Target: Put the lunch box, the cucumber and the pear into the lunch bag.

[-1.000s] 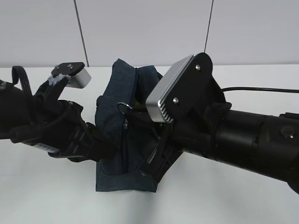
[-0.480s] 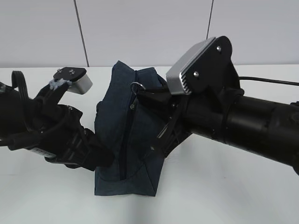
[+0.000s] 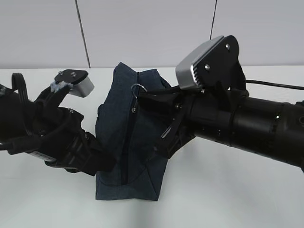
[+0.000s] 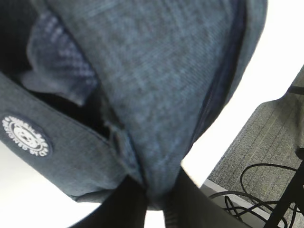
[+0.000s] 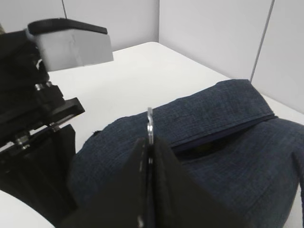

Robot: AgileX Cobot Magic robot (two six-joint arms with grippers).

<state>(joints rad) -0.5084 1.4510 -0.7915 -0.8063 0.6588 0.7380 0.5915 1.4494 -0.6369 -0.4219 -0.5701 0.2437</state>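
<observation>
The dark navy lunch bag (image 3: 116,123) stands on the white table between my arms. My left gripper (image 3: 105,164) is shut on a fold of its fabric at the low left end; the left wrist view shows the cloth (image 4: 156,95) pinched between the fingers (image 4: 128,206). My right gripper (image 3: 145,96) is shut on the metal ring pull (image 3: 137,89) near the bag's top, seen edge-on in the right wrist view (image 5: 150,124). The zipper line (image 3: 126,147) below the pull looks closed; a short gap (image 5: 213,142) stays open beyond it. The lunch box, cucumber and pear are hidden.
The white table (image 3: 228,190) runs to a pale panelled wall (image 3: 152,28) behind. A black cable (image 3: 275,85) trails along the right arm. The left wrist view shows the table edge with grey floor and cables (image 4: 266,175) below it.
My right gripper has drawn the ring pull up and back along the bag, closing the zipper behind it. The bag stands about as before. The left gripper kept its hold.
</observation>
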